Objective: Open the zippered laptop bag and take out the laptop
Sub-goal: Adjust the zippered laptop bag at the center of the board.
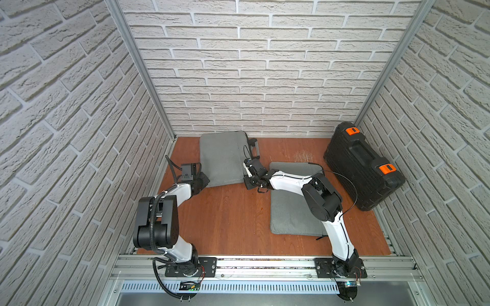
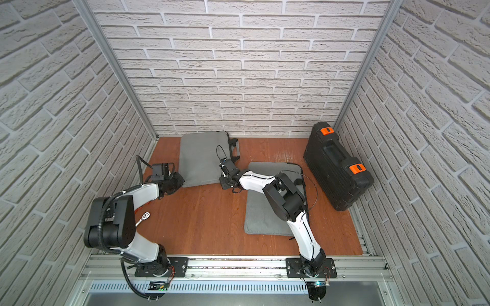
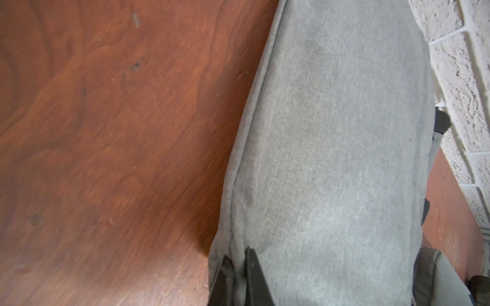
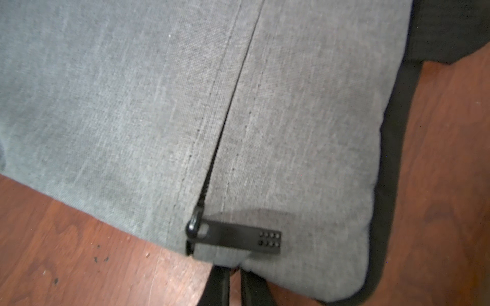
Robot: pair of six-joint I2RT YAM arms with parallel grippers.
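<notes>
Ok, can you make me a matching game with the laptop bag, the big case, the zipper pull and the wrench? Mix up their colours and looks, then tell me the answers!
Things:
1. laptop bag
2. big case
3. zipper pull
4. wrench

Looks:
A. shiny silver
B. grey, with a black carry handle
C. black with orange latches
D. small, black, lying flat on grey fabric

Pairs: 1-B, 2-C, 3-D, 4-A.
</notes>
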